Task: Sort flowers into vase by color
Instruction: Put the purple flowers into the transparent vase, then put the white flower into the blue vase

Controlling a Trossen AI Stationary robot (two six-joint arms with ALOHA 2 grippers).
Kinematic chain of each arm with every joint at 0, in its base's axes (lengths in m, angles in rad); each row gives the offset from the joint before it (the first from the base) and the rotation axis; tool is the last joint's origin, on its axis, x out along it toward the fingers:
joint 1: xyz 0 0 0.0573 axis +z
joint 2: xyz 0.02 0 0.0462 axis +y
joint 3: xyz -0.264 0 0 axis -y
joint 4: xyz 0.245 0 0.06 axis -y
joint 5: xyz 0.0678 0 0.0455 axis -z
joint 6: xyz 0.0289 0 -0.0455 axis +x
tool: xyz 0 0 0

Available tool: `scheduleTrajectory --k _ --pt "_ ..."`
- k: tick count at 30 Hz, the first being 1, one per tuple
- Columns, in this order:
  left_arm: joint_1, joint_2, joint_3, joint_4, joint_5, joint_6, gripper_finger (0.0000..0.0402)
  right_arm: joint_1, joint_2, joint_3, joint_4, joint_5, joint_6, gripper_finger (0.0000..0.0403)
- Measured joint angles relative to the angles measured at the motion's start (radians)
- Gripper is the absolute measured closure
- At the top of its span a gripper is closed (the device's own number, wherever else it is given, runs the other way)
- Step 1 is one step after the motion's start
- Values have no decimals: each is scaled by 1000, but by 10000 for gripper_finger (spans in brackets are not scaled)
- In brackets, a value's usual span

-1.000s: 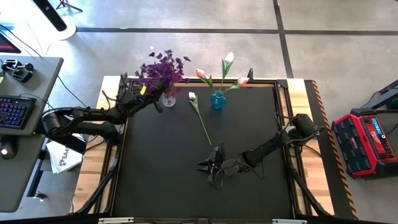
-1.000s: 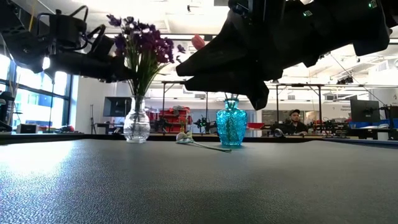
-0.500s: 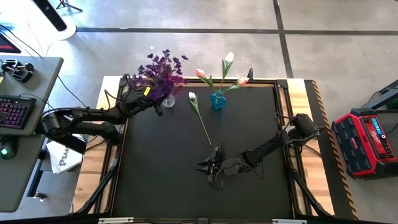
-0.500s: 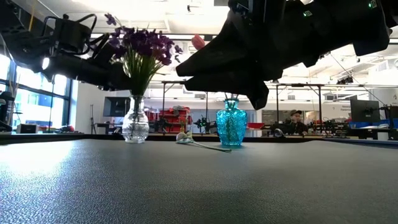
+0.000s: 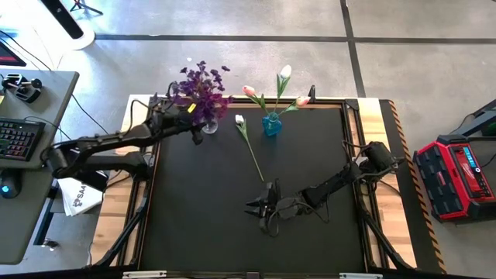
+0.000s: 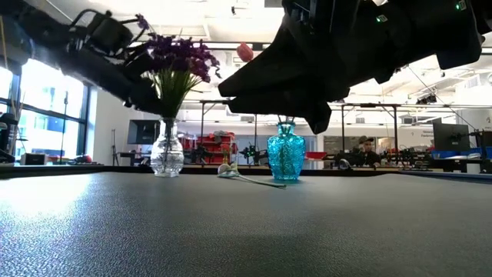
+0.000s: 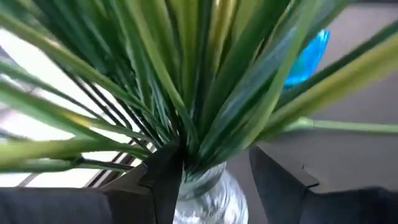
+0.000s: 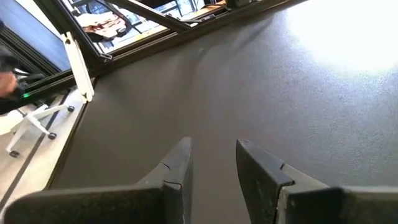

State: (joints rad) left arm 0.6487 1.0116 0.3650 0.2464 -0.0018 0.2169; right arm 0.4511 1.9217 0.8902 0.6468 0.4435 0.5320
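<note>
Purple flowers (image 5: 201,89) stand in a clear glass vase (image 5: 208,124) at the table's far left. My left gripper (image 7: 214,174) is open at the vase's neck, with the green stems (image 7: 186,93) between its fingers. A blue vase (image 5: 271,124) to the right holds two pink tulips (image 5: 248,91) and a white one (image 5: 285,71). Another white tulip (image 5: 248,143) lies flat on the black mat. My right gripper (image 5: 256,208) hovers open over the mat's middle with nothing between its fingers. My left gripper comes at the clear vase's neck (image 7: 199,180) slanting downward, from the table's left side. One finger (image 7: 165,177) stands close against the stems where they enter the vase. I cannot tell whether it touches them.
Bare black mat (image 5: 201,201) spreads across the near half of the table. A desk with a keyboard (image 5: 19,139) stands off the left edge and a red tool case (image 5: 457,174) off the right. A person (image 6: 365,150) sits far behind the table.
My left gripper has tipped down from nearly level to slanting downward, staying beside the clear vase, and its arm has risen. The purple blossoms have swayed a little toward the far edge. The right arm has kept still.
</note>
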Motion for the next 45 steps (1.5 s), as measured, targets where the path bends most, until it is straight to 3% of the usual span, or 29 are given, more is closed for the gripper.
scheduleTrajectory --k 4,14,18,24,30,38,45 --pt "0 -43 87 -211 -44 28 223 0 0 0 0 0 -17 311" --pt "-4 -82 248 -469 -30 -5 198 -6 0 0 -1 -2 -44 311" --pt "-36 -82 313 -638 -70 57 194 -6 0 0 -20 -2 -43 311" --pt "-147 -82 426 -878 -246 59 194 -6 0 0 -38 -2 -44 311" --pt "-276 -82 529 -1028 -278 -20 194 -6 -4 0 -93 -2 -42 311" --pt "-491 -81 587 -1139 -382 -149 197 -6 -121 0 -418 -2 64 311" --pt "-699 -82 613 -1183 -388 -357 199 -8 -209 0 -638 4 134 285"
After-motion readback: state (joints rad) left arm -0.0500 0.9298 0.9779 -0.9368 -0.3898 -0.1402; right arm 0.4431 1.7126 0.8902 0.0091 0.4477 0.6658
